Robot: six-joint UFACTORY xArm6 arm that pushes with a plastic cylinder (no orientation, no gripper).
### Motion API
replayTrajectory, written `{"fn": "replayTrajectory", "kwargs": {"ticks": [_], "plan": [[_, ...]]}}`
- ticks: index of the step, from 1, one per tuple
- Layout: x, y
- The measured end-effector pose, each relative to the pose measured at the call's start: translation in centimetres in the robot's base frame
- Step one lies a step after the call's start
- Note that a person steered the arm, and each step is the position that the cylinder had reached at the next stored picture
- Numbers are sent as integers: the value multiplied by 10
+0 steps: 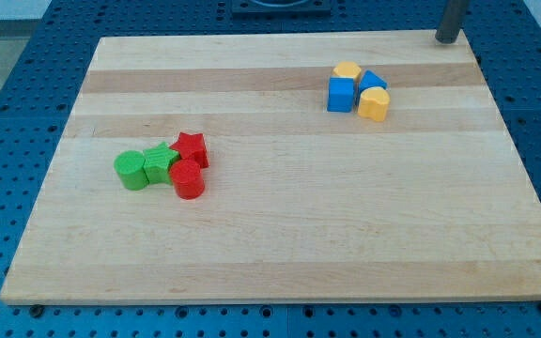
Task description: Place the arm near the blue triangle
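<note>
camera view has my tip [447, 40] bare, holding nothing, at the wooden board's [280, 235] top right edge, and since the small blue triangle block [373, 80] sits wedged among the blue cube [342, 94] and two yellow blocks [375, 104], overshooting would probably scatter that cluster.
</note>
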State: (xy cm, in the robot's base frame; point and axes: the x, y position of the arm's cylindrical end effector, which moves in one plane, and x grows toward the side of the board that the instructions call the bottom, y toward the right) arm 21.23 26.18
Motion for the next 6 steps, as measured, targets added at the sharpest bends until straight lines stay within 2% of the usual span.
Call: {"fn": "replayTrajectory", "kwargs": {"ticks": [2, 5, 6], "plan": [[15, -22], [36, -136], [43, -130]]}}
